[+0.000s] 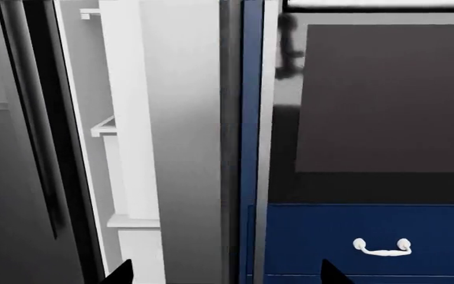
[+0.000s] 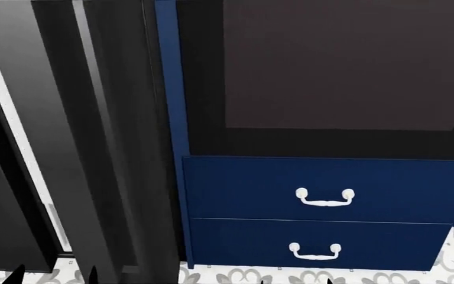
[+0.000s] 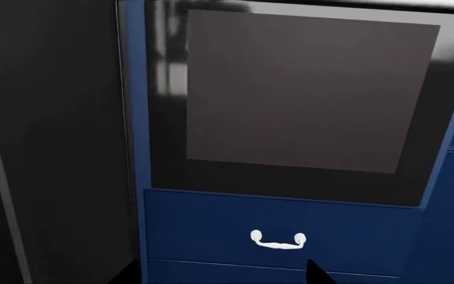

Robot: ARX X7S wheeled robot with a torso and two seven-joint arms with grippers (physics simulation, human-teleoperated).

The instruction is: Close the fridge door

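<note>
Fridge door [image 1: 175,136] stands ajar left of the blue cabinet [image 2: 314,189], white shelved lining facing the left wrist camera, dark face [image 2: 109,136] in head view. Both grippers: only black fingertips [image 1: 120,273] at frame edges (spread apart, holding nothing).

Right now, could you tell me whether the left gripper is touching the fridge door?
Cannot tell. In the left wrist view only the dark tips of the left gripper show at the frame edge before the fridge door; no contact or gap shows plainly.
</note>
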